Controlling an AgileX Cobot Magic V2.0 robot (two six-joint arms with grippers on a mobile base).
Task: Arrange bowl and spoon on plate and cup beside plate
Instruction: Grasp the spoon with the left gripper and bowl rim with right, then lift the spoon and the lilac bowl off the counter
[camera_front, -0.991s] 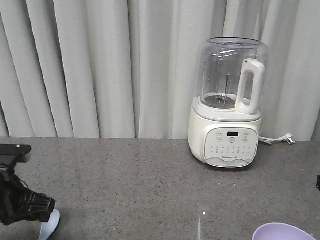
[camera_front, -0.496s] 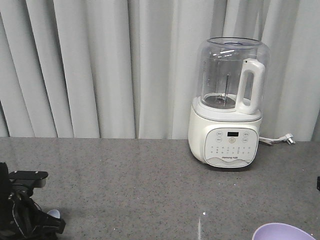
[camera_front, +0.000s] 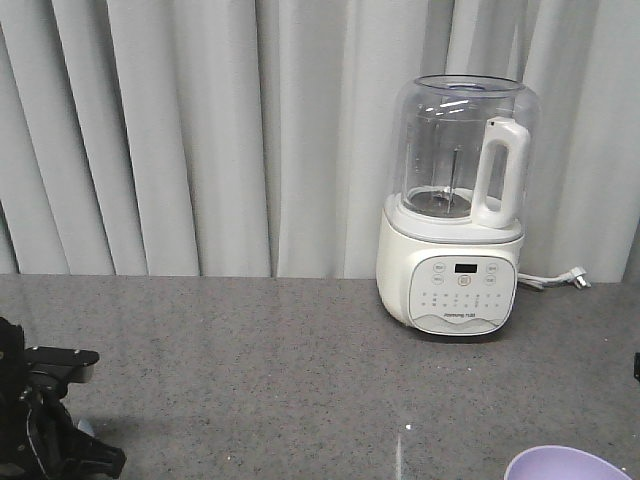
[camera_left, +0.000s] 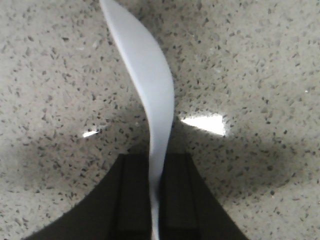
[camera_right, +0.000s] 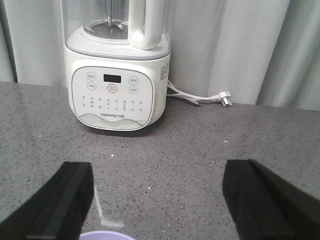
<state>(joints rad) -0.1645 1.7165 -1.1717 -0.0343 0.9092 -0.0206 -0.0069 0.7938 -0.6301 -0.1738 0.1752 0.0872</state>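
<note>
Clamping the spoon (camera_left: 152, 95), the left gripper (camera_left: 155, 167) apparently hovers low.

We noted even, soft lighting overall. Beside the jaws of the left gripper (camera_left: 155, 167), two glare patches lay on the countertop (camera_left: 260, 55), with broad shadow around them. The spoon (camera_left: 145, 85) ahead looked slightly soft.

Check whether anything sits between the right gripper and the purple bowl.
Nothing visible does. In the right wrist view, the bowl shows only its rim at the bottom edge, close under the open right gripper, with bare countertop around it. The blender stands farther back, beyond both.
</note>
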